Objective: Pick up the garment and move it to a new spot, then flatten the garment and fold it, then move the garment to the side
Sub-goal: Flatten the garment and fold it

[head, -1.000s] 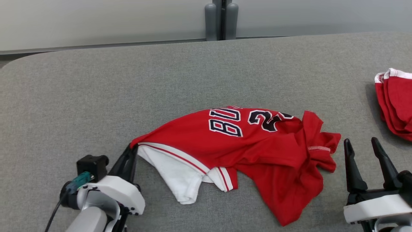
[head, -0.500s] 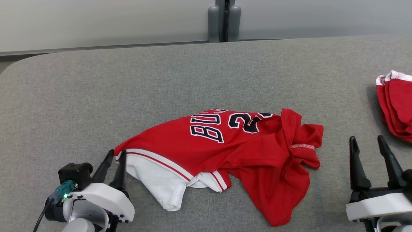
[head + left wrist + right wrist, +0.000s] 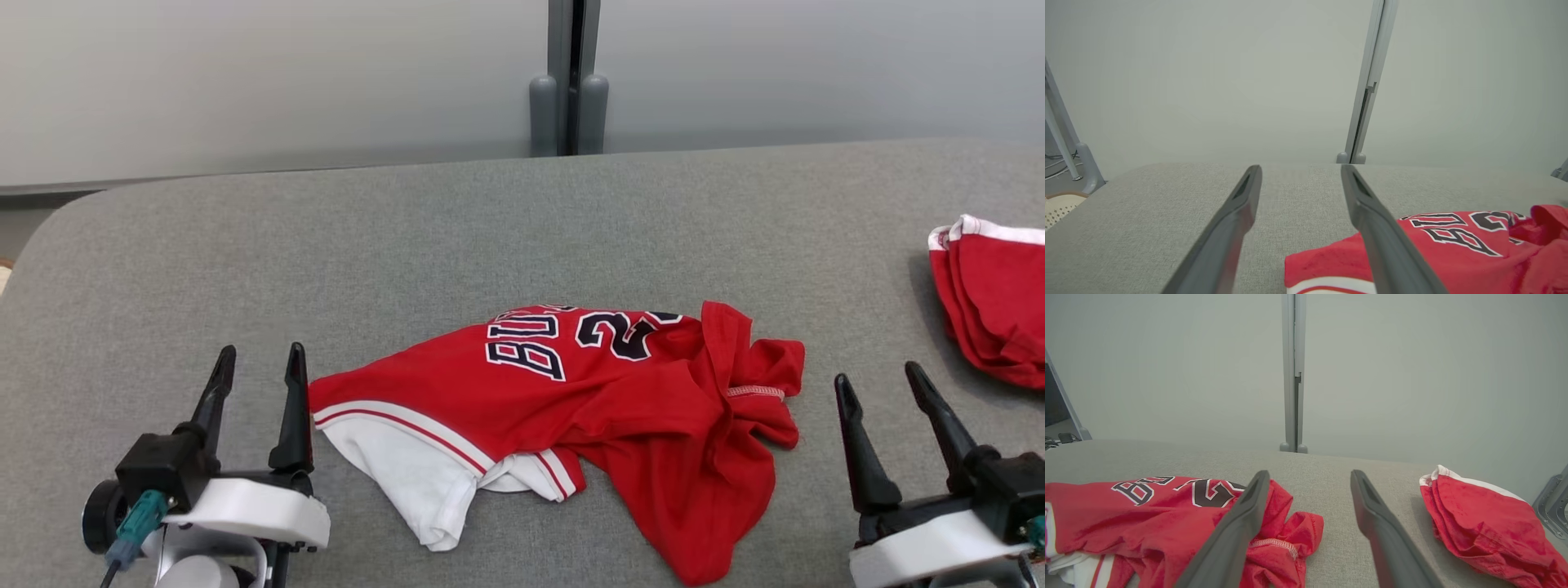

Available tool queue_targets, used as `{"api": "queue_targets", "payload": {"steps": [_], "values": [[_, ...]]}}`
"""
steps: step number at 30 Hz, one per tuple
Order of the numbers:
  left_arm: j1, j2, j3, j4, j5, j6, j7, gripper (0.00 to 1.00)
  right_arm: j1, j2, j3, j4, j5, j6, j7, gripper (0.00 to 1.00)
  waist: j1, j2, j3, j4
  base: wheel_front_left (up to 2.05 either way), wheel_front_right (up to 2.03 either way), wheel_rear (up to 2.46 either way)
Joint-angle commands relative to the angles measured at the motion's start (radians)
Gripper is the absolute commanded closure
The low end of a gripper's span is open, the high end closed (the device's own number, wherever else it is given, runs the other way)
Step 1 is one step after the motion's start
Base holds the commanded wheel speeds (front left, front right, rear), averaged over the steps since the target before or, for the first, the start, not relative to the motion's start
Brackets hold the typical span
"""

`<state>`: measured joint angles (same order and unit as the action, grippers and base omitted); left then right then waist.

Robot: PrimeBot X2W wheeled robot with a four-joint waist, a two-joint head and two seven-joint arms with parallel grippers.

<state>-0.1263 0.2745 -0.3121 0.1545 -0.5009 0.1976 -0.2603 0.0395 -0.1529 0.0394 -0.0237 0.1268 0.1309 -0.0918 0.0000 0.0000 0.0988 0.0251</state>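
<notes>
Jaws of my left gripper stand wide apart, holding nothing, just beside the striped corner of the red jersey. My right gripper is spread too (also empty). The red jersey lies crumpled on the grey table between them, and another red garment sits far right.

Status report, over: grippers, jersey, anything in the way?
Left gripper open, empty, beside jersey hem; right gripper open, empty; jersey crumpled, not flattened; other red garment at right, apart.
</notes>
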Motion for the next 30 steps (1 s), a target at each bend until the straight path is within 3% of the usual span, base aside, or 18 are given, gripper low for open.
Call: {"api": "queue_targets", "payload": {"steps": [1,13,30], "values": [[0.029,0.0,0.02,-0.02,0.023,0.002,-0.005,0.0,0.019,-0.002,0.005,-0.009,-0.005,0.0,0.007,0.0,0.0,0.0,-0.021,0.001,0.0,0.0,0.0],[0.199,-0.018,0.04,-0.076,0.127,-0.024,-0.006,0.0,0.104,0.008,0.022,-0.043,-0.024,0.0,0.051,0.0,0.0,0.0,-0.089,0.001,0.0,0.0,0.0],[0.191,-0.034,0.048,-0.079,0.149,-0.033,-0.006,0.0,0.095,0.005,0.018,-0.038,-0.014,0.0,0.065,0.0,0.0,0.0,-0.083,0.02,0.0,0.0,0.0]]}}
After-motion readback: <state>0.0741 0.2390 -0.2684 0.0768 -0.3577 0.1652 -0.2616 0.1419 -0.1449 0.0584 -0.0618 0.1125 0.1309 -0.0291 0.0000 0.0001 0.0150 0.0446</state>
